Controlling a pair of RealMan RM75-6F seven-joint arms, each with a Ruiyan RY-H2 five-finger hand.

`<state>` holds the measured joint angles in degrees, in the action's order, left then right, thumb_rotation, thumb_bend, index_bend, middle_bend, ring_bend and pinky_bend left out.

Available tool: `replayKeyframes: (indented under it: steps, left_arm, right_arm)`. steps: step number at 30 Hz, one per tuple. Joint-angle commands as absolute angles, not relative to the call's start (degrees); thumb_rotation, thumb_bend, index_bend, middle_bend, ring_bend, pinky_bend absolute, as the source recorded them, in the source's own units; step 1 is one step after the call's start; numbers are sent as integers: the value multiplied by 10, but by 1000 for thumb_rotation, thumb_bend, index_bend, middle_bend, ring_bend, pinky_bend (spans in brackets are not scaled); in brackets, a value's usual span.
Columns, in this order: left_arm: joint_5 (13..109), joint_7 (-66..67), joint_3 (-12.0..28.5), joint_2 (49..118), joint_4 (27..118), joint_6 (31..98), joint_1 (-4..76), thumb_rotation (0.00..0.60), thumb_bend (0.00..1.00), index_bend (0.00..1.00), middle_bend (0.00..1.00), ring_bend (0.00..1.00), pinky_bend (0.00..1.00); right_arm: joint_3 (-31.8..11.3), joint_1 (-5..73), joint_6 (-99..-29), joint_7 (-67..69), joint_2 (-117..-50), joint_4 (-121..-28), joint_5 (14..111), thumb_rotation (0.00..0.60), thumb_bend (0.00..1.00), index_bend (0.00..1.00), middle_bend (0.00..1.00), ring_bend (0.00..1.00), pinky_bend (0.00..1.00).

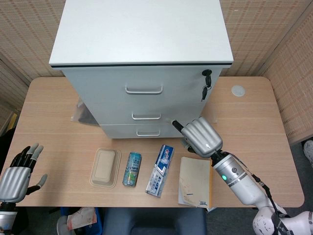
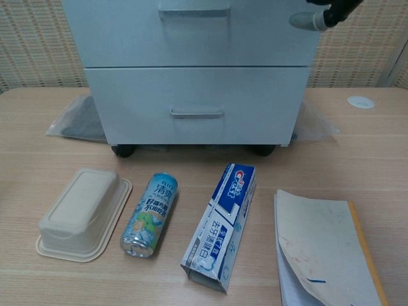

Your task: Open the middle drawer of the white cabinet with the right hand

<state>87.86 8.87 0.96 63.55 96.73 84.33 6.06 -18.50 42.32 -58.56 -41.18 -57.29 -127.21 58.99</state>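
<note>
The white cabinet [image 1: 142, 34] stands at the back of the table with three drawers, all closed. Its middle drawer handle [image 1: 146, 116] also shows at the top of the chest view as the middle handle [image 2: 194, 11]. My right hand [image 1: 200, 137] hovers in front of the cabinet's lower right, fingers partly curled and one pointing at the drawer fronts, holding nothing; it is right of the middle handle and apart from it. In the chest view only a fingertip of the right hand [image 2: 311, 20] shows. My left hand [image 1: 17, 176] hovers open over the table's near left corner.
In front of the cabinet lie a beige tray [image 1: 105, 167], a drink can [image 1: 131, 169], a toothpaste box [image 1: 161, 170] and a notebook [image 1: 195, 181]. Keys [image 1: 206, 84] hang from the top drawer's lock. A plastic bag [image 1: 80, 113] sticks out under the cabinet.
</note>
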Motion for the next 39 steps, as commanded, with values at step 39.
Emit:
replayKeyframes:
  steps: [39]
  left_arm:
    - [871, 72, 12, 645, 946, 837, 64, 600, 315, 18, 17, 5, 140]
  right_arm:
    - [-143, 597, -624, -484, -647, -1217, 412, 600, 382, 164, 897, 903, 797]
